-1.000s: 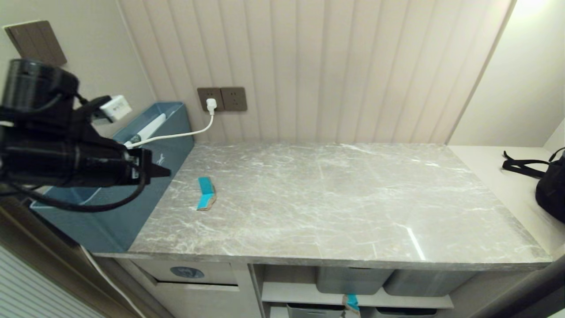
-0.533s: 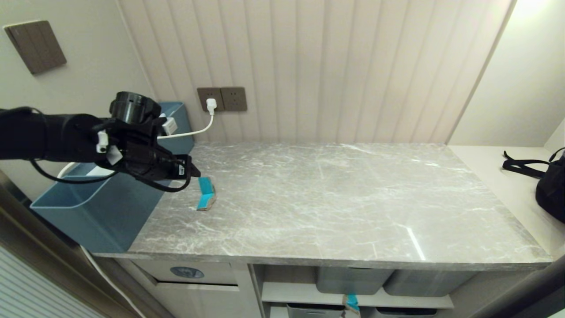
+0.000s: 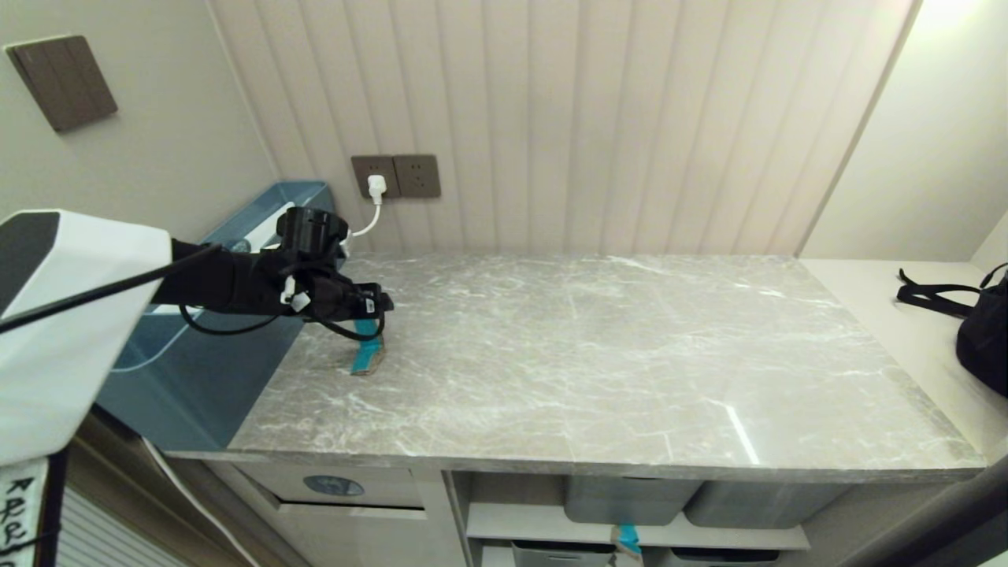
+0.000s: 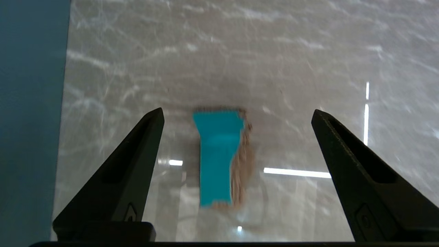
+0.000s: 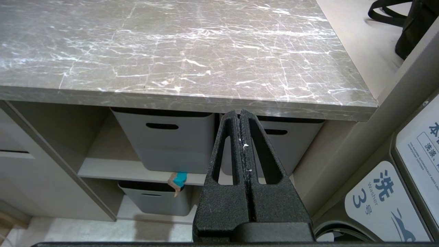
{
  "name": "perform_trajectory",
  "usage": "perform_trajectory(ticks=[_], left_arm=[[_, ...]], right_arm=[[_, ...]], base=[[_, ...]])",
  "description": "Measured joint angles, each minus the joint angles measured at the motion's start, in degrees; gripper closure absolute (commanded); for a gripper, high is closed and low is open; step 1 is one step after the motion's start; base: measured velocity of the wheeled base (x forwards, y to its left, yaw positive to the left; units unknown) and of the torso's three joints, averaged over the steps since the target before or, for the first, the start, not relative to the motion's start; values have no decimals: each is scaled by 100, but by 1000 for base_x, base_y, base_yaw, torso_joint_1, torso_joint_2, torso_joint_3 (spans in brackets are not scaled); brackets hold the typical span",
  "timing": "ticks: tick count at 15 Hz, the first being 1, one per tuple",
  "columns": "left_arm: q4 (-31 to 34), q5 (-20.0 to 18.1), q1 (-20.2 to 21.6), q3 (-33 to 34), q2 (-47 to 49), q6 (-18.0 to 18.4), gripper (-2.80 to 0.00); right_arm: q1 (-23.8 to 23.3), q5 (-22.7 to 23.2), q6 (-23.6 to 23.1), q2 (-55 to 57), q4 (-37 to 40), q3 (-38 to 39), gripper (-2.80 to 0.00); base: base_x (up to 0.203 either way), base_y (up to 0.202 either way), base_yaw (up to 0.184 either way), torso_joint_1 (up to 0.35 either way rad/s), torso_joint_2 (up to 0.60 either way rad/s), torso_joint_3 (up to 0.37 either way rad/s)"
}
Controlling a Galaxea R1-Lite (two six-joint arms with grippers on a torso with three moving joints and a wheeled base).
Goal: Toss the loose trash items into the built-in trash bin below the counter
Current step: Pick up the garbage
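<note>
Your left gripper (image 4: 237, 115) hangs over the scrap (image 3: 367, 352) at the left end of the counter (image 3: 598, 354), jaws spread wide on either side, nothing grasped yet. Lower left, the built-in trash bin (image 3: 334, 486) waits with its flap nearly closed; nothing has visibly gone in. A second scrap (image 5: 178, 180) sits on the shelf edge under the counter. Your right gripper (image 5: 241, 116) is clenched, empty, parked low. The bin's inside is hidden, so earlier drops can't be ruled out.

Turquoise-taped cardboard scrap (image 4: 219, 157) flat on glossy grey marble counter (image 4: 274, 61), between wide-spread black fingers (image 4: 116, 185) of left gripper (image 4: 236, 115), touching neither. Teal-blue box (image 4: 31, 120) alongside.
</note>
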Motion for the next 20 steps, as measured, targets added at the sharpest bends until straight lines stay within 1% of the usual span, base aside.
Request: perform_trajectory(ticks=[1, 3, 6, 16, 17, 20], left_arm=[[-191, 32, 22, -18, 136, 5, -280], [-295, 83, 77, -118, 354, 6, -280], [-297, 62, 127, -316, 578, 6, -280], [-297, -3, 223, -477, 839, -2, -280], [-300, -3, 223, -524, 866, -4, 0], [-283, -67, 223, -637, 934, -2, 0]], right_arm=[[0, 0, 0, 0, 2, 0, 0], [0, 0, 0, 0, 0, 0, 0], [0, 0, 0, 0, 2, 0, 0], [2, 0, 1, 0, 2, 0, 0], [2, 0, 0, 0, 2, 0, 0], [2, -2, 0, 0, 0, 0, 0]], base=[[0, 0, 0, 0, 0, 0], [0, 0, 0, 0, 0, 0], [0, 0, 0, 0, 0, 0], [0, 0, 0, 0, 0, 0], [0, 0, 0, 0, 0, 0], [0, 0, 0, 0, 0, 0]])
